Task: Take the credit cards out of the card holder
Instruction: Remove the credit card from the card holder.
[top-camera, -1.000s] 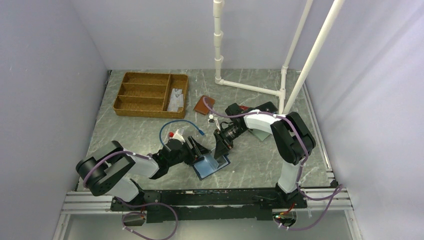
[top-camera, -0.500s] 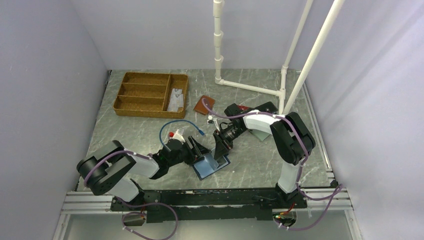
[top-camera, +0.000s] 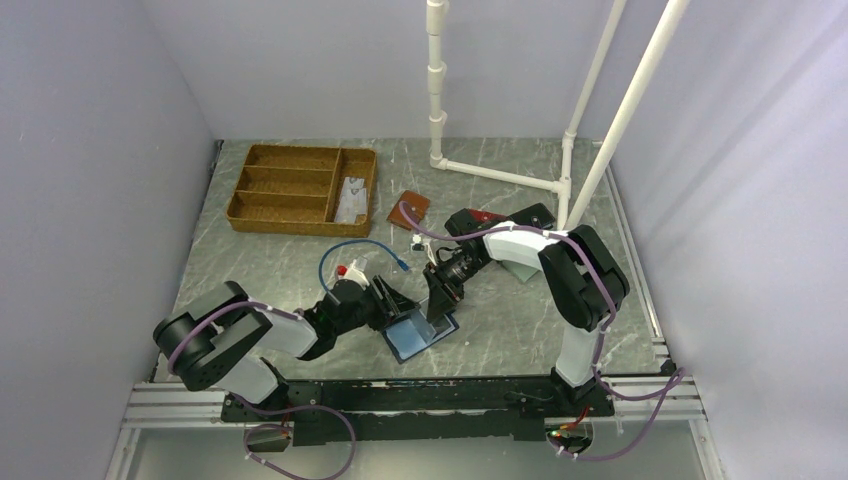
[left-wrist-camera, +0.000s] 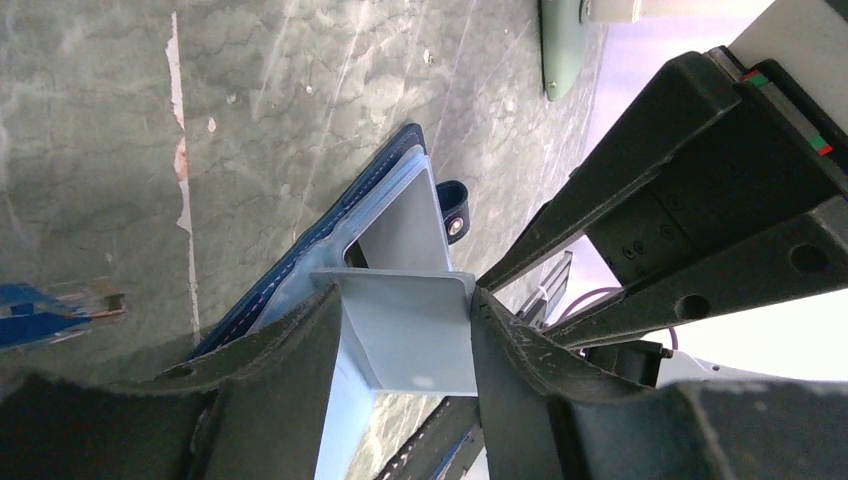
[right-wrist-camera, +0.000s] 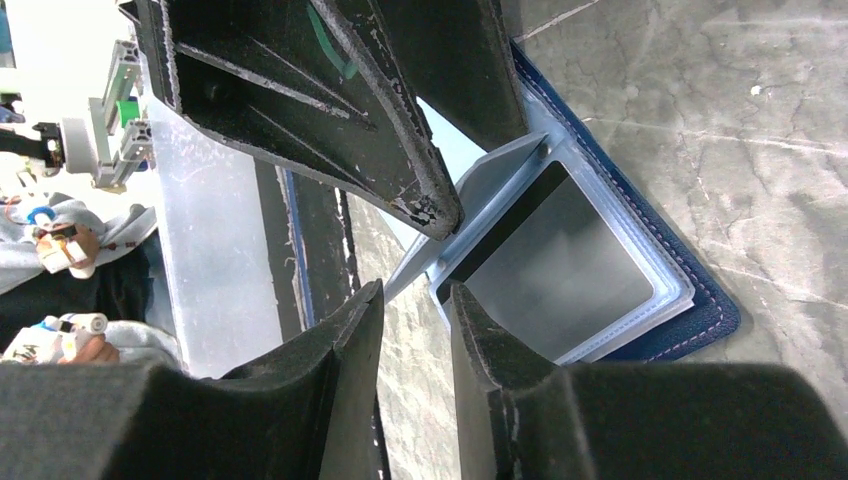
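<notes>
Card holder (top-camera: 415, 342) lies open on the table (top-camera: 520, 310), its glossy light-blue inside facing up. The navy leather shows only along the rim. Its snap tab (left-wrist-camera: 455, 210) sticks out from the edge on the side away from the left arm. Both arms meet over it.

The left gripper (left-wrist-camera: 405, 300) comes in low from one side of the card holder. Btw its two fingers (left-wrist-camera: 280, 370) stands a pale plastic sleeve page, raised up from the holder's inside, lower edge down at the pocket mouth. Each finger seems to press on one side edge of it, so the jaws are approx page-wide and grip it across its width.

The right gripper (right-wrist-camera: 415, 290) comes from the opposite side of the card holder, tips down at the holder's edge, just beside the raised page. Jaws are narrow, w/ a thin gap where the table is visible. I cannot tell if the tips pinch anything.

A striped credit card (right-wrist-camera: 560, 260), grey w/ one dark band, sits flat in the holder's clear window pocket.

Well behind the card holder, away from the arm bases, is a wicker tray (top-camera: 300, 150) w/ a loose card (top-camera: 350, 200) in its end compartment. A tan-brown wallet (top-camera: 409, 210) lies nearer to the holder, and a blue cable (top-camera: 355, 245) curls between them.
</notes>
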